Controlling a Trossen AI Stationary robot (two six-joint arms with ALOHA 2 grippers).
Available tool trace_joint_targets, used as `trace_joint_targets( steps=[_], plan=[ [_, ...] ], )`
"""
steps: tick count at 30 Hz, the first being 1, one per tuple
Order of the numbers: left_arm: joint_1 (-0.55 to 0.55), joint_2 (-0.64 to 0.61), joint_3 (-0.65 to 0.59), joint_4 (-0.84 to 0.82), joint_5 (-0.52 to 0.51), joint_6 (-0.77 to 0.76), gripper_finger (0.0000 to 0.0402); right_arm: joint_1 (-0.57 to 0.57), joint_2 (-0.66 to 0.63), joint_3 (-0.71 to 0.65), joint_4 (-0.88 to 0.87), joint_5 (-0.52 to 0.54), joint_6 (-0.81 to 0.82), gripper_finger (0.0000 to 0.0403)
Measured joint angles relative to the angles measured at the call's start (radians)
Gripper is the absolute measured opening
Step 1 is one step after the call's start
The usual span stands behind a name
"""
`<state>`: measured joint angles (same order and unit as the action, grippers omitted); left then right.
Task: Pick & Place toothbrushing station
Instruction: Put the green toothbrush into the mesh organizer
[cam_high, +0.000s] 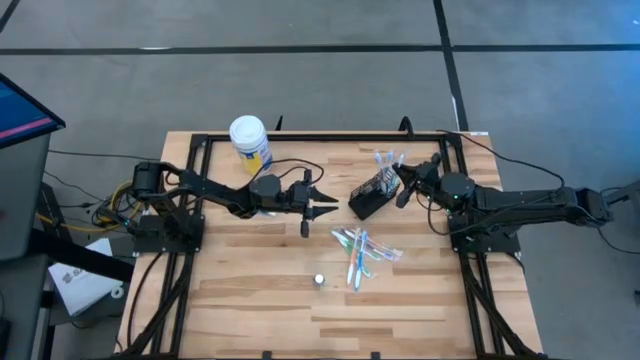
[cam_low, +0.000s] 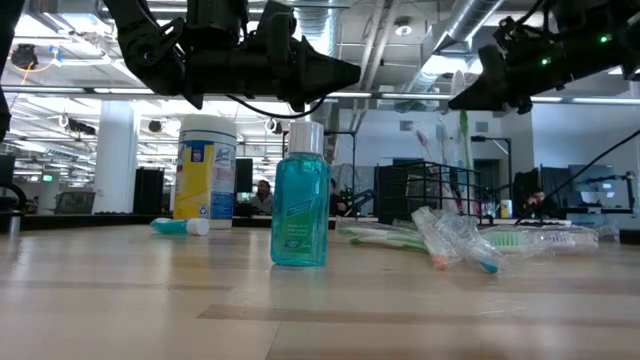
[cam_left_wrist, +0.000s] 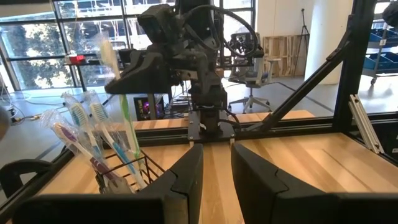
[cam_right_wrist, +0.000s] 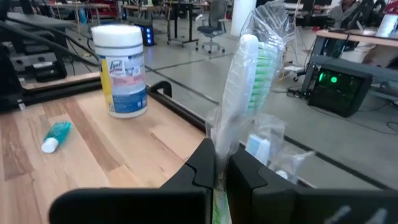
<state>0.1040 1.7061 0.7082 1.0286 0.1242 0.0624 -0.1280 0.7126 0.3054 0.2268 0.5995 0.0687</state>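
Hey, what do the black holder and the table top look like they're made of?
The holder looks like thin black wire mesh, probably coated metal: you can see through its grid to the toothbrushes inside. The table top looks like light wood planks, with visible grain and seams and a slight sheen.

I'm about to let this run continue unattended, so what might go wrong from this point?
The right gripper is shut on a wrapped green-and-white toothbrush above the black wire-mesh holder. The crinkly wrapper may catch on the brushes already standing there.

The holder looks light; a sideways push might tip it.

The left gripper hangs open close beside the holder, so the arms might crowd each other.

More wrapped toothbrushes lie loosely piled, hard to pick singly.
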Motion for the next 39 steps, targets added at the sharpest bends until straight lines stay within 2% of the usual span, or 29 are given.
trace_joint_targets(
  steps=[13, 24, 31, 39],
  plan=[
    [0.0, 0.0, 0.0, -0.003, 0.0, 0.0, 0.0076, 0.0, 0.092, 0.0, 0.052, 0.002, -0.005, 0.0006],
    [0.0, 0.0, 0.0, -0.004, 0.0, 0.0, 0.0076, 0.0, 0.094, -0.002, 0.05, 0.003, 0.001, 0.0006],
    [0.0, 0.0, 0.0, -0.004, 0.0, 0.0, 0.0076, -0.038, 0.092, -0.153, 0.289, -0.024, -0.007, 0.0006],
    [0.0, 0.0, 0.0, -0.003, 0.0, 0.0, 0.0076, -0.064, 0.111, -0.18, 0.313, -0.06, 0.034, 0.0006]
  ],
)
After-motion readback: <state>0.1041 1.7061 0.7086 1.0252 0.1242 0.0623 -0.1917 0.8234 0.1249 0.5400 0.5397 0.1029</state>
